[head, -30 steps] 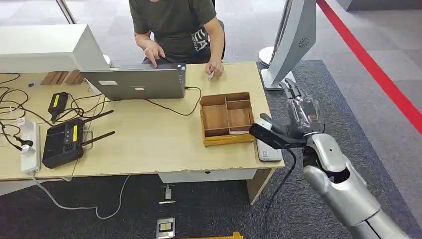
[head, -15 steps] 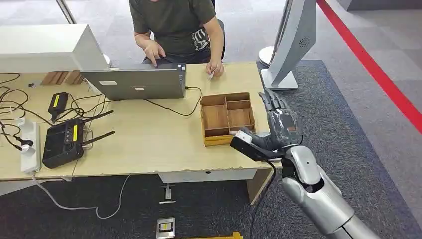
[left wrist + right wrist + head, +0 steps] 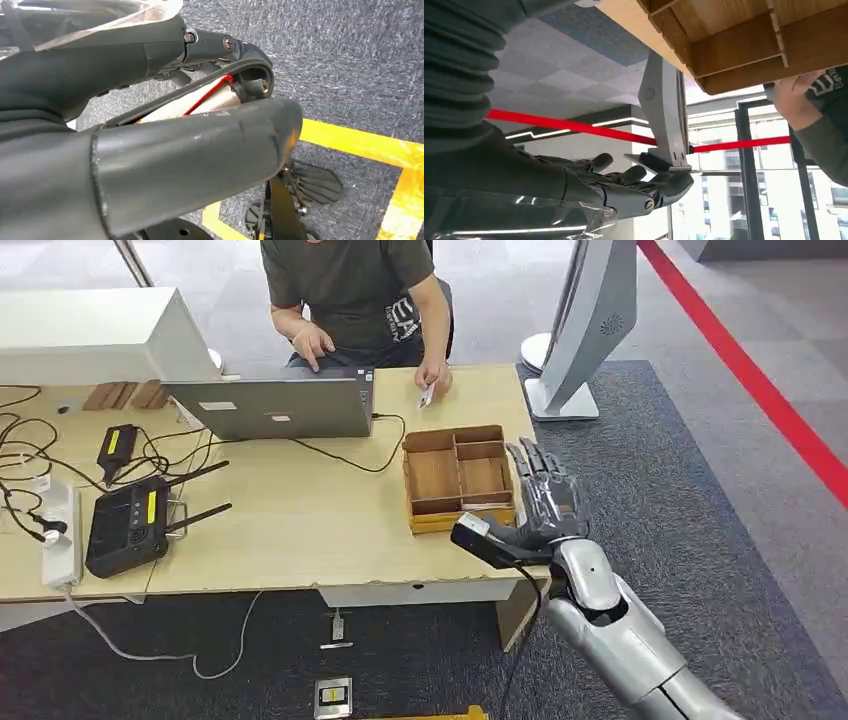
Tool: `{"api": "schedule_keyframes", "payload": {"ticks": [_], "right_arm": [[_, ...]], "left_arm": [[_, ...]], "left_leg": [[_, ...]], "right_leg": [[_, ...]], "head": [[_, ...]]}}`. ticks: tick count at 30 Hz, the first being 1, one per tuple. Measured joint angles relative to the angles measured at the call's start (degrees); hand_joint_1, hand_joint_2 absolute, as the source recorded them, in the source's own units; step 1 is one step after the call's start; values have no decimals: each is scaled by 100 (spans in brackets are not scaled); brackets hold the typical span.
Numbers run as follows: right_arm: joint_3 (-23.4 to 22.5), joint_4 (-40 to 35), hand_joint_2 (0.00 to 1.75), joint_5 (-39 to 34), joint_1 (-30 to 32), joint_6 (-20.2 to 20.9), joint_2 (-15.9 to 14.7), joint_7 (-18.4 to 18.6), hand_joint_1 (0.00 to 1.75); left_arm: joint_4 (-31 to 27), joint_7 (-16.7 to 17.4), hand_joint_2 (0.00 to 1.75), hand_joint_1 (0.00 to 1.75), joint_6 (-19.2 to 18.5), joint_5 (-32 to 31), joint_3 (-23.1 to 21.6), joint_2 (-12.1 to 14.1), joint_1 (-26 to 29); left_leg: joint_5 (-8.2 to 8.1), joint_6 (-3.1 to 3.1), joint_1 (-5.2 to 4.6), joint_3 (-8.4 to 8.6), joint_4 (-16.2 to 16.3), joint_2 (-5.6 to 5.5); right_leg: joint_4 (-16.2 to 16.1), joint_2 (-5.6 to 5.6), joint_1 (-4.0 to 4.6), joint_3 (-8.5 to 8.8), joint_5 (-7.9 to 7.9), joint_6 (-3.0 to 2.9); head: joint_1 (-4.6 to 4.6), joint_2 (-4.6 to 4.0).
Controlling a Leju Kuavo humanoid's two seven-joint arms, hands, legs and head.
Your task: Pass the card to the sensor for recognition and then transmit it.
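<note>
A person seated at the far side of the table pinches a small white card (image 3: 426,396) just above the tabletop. My right hand (image 3: 545,498) hovers over the table's right front corner, beside the wooden divided tray (image 3: 455,475). Its fingers are straight, spread and hold nothing, as the right wrist view confirms (image 3: 634,187). That view also has the tray's edge (image 3: 734,45) and the person's hand (image 3: 799,100). The flat white device at that corner is hidden beneath my hand. My left hand (image 3: 165,115) hangs over the carpet, holding nothing.
A tall white stand (image 3: 590,320) rises off the table's right end on the carpet. A laptop (image 3: 275,405), a black router (image 3: 125,525), a power strip (image 3: 60,530), cables and a white box (image 3: 90,335) occupy the table's left and middle.
My right hand has swung left from beside the table to over its right front corner, covering the white device. The person has raised the card slightly.
</note>
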Motion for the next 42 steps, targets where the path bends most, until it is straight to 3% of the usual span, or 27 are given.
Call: {"api": "schedule_keyframes", "payload": {"ticks": [15, 31, 42], "right_arm": [[-177, 111, 175, 234, 167, 271, 39, -65, 0], [-44, 592, 175, 269, 62, 50, 334, -275, 0], [-33, 632, 175, 267, 44, 48, 350, -280, 0]], "left_arm": [[0, 55, 0, 0, -37, -59, 0, -2, -1], [0, -7, 0, 0, -83, -74, 0, -2, -3], [0, -11, 0, 0, -85, -77, 0, -2, -3]], "left_leg": [[0, 0, 0, 1, 0, 0], [1, 0, 1, 1, 0, 1], [1, 0, 1, 1, 0, 1]], "right_leg": [[1, 0, 0, 1, 0, 0], [1, 0, 1, 1, 0, 0], [1, 0, 1, 2, 0, 0]], "head": [[2, 0], [2, 0], [2, 0]]}}
